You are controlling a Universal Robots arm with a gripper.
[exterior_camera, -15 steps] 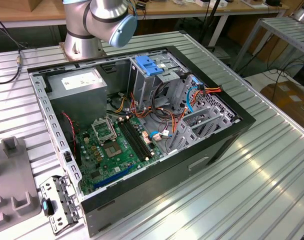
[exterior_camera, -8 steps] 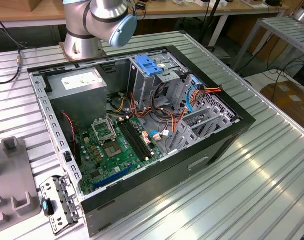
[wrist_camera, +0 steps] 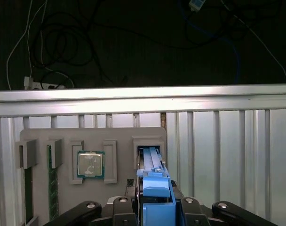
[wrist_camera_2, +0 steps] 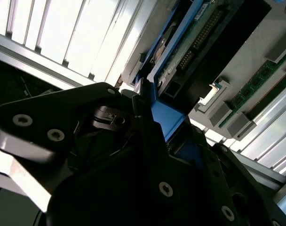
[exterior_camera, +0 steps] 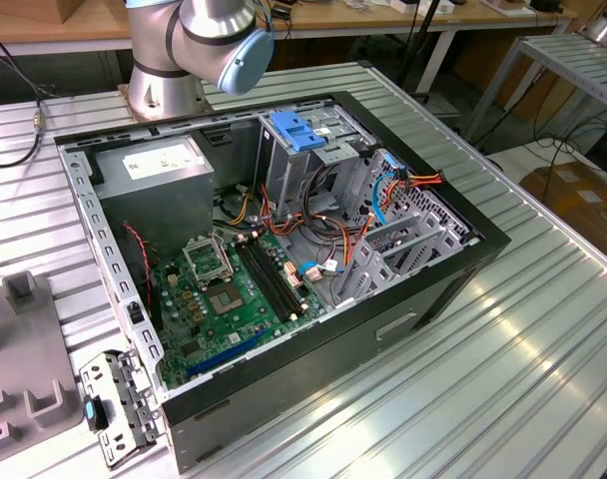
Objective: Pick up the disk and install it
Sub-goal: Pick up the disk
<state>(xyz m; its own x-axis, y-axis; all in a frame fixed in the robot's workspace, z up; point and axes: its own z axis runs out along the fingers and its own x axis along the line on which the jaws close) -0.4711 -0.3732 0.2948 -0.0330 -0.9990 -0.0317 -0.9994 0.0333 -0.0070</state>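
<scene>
In the first wrist view the disk (wrist_camera: 152, 165) stands on edge, its blue plastic rail toward the camera. Its far end reaches into a rectangular slot of the grey parts tray (wrist_camera: 119, 136). My gripper (wrist_camera: 156, 207) has a black finger on each side of the blue rail and is shut on the disk. The second wrist view looks from close up along the disk (wrist_camera_2: 180, 52), showing its green circuit board, a row of connector pins and the blue rail running into my black fingers (wrist_camera_2: 133, 101). The open computer case (exterior_camera: 284, 249) lies on the ribbed metal table.
The tray also holds a processor chip (wrist_camera: 90, 165) and memory sticks (wrist_camera: 52, 188); the exterior view has the tray (exterior_camera: 24, 369) at its left. Inside the case are a motherboard (exterior_camera: 234, 289), a grey power supply (exterior_camera: 154, 170), a blue-latched drive cage (exterior_camera: 299, 130) and loose cables. A metal bracket (exterior_camera: 114, 404) lies beside the case.
</scene>
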